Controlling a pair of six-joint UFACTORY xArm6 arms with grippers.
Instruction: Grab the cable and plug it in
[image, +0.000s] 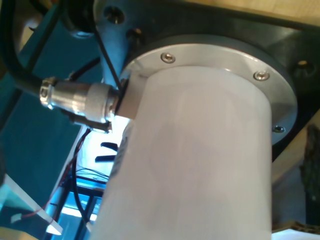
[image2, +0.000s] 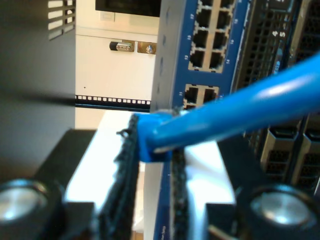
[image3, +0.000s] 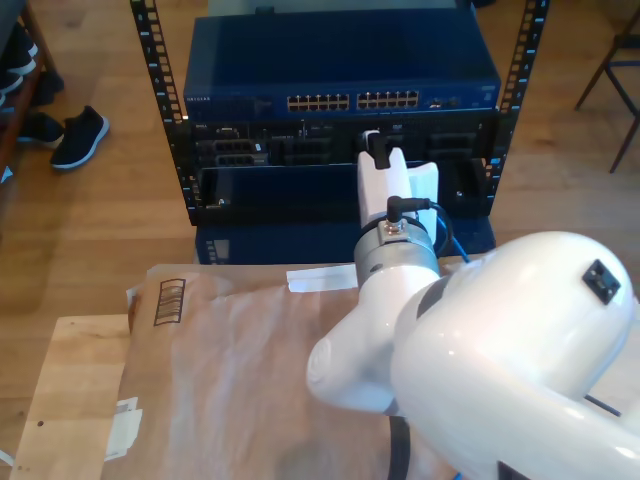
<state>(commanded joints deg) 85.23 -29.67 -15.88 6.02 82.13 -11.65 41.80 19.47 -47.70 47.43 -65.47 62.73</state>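
My second gripper (image2: 152, 145) is shut on the blue cable (image2: 240, 107), whose end sits between the black padded fingers (image2: 125, 165). The plug is hidden by the pads. Just beyond the jaws stands the blue network switch (image2: 205, 30) with its rows of open ports. In the exterior view the second gripper (image3: 375, 148) is held against the rack's front, just below the switch's port rows (image3: 350, 100). A short stretch of the cable (image3: 447, 238) trails down beside the wrist. The first wrist view looks at a white arm column (image: 200, 160) and its metal flange.
The black rack (image3: 150, 110) stands on a wooden floor beyond the paper-covered table (image3: 230, 380). Black shoes (image3: 78, 135) lie at the exterior view's left, and a chair leg (image3: 625, 110) shows at its right. A metal cable connector (image: 80, 100) juts from the column.
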